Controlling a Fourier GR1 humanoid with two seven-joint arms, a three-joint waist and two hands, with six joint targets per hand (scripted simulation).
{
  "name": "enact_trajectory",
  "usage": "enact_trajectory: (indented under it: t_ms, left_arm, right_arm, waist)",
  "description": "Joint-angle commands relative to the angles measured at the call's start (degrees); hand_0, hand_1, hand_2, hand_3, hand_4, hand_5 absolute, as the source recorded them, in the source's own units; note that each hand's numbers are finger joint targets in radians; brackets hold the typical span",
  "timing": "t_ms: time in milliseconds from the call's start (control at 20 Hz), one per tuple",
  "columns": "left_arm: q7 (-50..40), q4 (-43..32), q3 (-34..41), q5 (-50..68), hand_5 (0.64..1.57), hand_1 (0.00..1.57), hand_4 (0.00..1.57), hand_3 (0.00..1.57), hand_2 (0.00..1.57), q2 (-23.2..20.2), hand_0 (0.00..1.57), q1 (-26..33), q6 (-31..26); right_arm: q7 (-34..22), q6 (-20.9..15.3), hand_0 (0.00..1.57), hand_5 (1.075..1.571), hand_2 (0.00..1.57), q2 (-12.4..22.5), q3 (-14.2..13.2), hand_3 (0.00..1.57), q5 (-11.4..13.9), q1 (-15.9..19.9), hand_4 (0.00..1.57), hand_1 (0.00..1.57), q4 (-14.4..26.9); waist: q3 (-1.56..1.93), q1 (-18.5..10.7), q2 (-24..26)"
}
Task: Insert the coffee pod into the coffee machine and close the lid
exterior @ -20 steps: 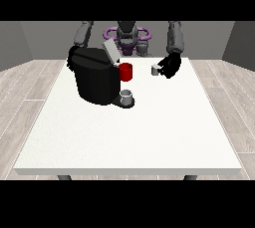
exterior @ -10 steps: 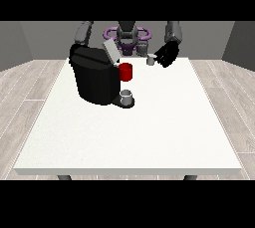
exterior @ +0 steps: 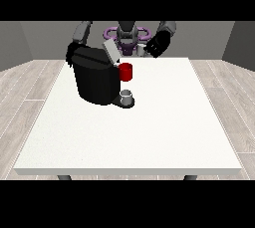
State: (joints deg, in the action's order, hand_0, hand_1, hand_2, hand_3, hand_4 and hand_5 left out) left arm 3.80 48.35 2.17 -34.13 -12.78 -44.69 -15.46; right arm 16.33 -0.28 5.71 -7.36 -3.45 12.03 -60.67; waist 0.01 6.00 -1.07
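A black coffee machine [exterior: 94, 78] stands on the left half of the white table [exterior: 149, 132], its grey lid [exterior: 110, 52] tilted up and open. A red part [exterior: 126, 71] juts from its front, and a small grey cup [exterior: 127, 95] sits on its drip base. The hand at the view's right [exterior: 158, 44] is raised above the table's far edge, fingers curled round a small grey coffee pod [exterior: 142, 49]. It is up and to the right of the open lid. The hand at the view's left [exterior: 72, 51] is mostly hidden behind the machine's top left corner.
The robot's torso [exterior: 127, 35] with purple rings stands behind the table's far edge. Wide bare tabletop lies to the right of the machine and in front of it.
The hand at the view's right has lifted the pod off the table and carried it up and leftwards, closer to the open lid. The machine and the other hand have stayed put.
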Motion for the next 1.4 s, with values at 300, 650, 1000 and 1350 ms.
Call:
enact_trajectory:
  t_ms: [300,650,1000,1350]
  left_arm:
    - [-4.60,-0.68,5.54,3.15,1.571,1.50,0.62,1.25,1.47,-2.19,1.50,-8.76,-0.53]
    - [-6.49,-4.53,9.01,3.84,1.571,1.45,0.65,1.36,1.47,-3.72,1.45,-12.40,3.32]
    - [-3.99,-4.86,11.25,5.78,1.571,1.49,0.60,1.41,1.48,-8.09,1.49,-18.34,1.68]
    - [-4.10,-7.12,12.69,6.33,1.571,1.45,0.61,1.39,1.48,-10.56,1.45,-22.04,2.48]
  right_arm:
    - [2.03,0.29,0.00,1.571,0.00,-0.47,1.36,0.00,0.68,0.18,0.22,0.00,-2.20]
    - [2.42,6.96,0.00,1.571,0.00,1.07,3.50,0.00,-0.64,0.89,0.14,0.00,-5.63]
    - [4.06,9.84,0.00,1.571,0.00,4.23,0.85,0.00,-2.23,7.64,0.16,0.00,-2.10]
    - [5.20,9.97,0.00,1.571,0.00,3.71,0.28,0.00,-2.85,10.89,0.23,0.00,-1.19]
  waist:
    - [-0.01,4.68,-4.88]
    - [-0.02,9.41,-8.78]
    - [0.00,7.10,-15.37]
    - [-0.01,8.97,-19.41]
